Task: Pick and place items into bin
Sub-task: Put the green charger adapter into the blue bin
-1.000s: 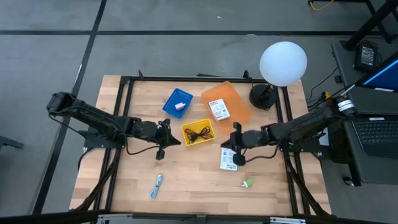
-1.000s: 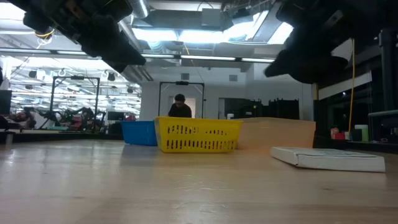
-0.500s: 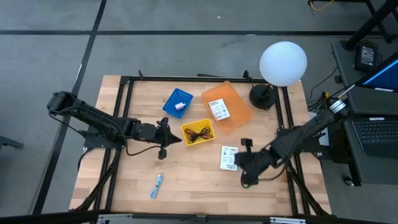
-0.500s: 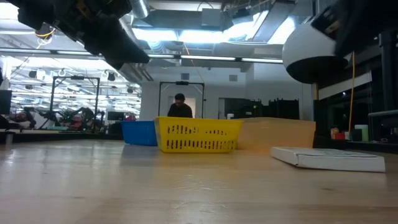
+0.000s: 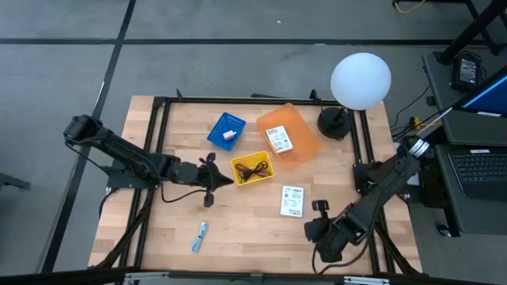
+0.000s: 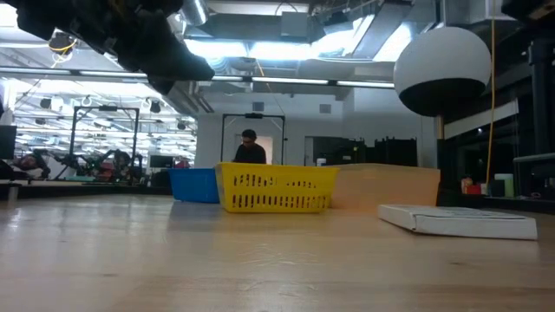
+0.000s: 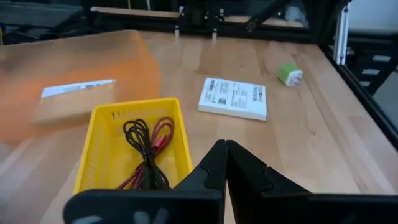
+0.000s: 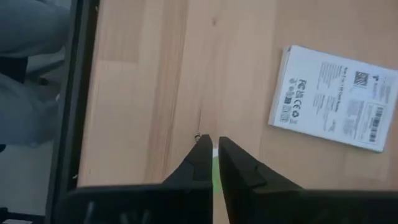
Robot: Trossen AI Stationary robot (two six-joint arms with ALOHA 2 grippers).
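Observation:
My left gripper [image 5: 225,180] [image 7: 224,147] is shut and empty, just left of the yellow bin [image 5: 252,169], which holds a black and a dark-red cord [image 7: 146,146]. My right gripper [image 5: 320,231] [image 8: 214,144] hangs above the table near its front right, with only a thin slit between its fingers. The small green piece [image 7: 289,73] lies on the table under it and shows through the slit [image 8: 214,169]. One white packet [image 5: 291,200] lies flat on the table. Another [image 5: 279,140] lies in the orange bin [image 5: 301,127]. A tiny pink block [image 5: 230,135] lies in the blue bin [image 5: 222,125]. The blue-silver piece [image 5: 200,236] lies at the front left.
A white globe lamp [image 5: 360,79] on a black base [image 5: 334,123] stands at the back right. Black frame rails [image 5: 158,142] run along the table's sides. Bare wood lies between the bins and the near edge. A person [image 6: 250,147] shows far behind the table.
My right gripper has swung from beside the packet on the table toward the near right corner. It now hangs over the green piece. The arm has left the low view, so the lamp shows there.

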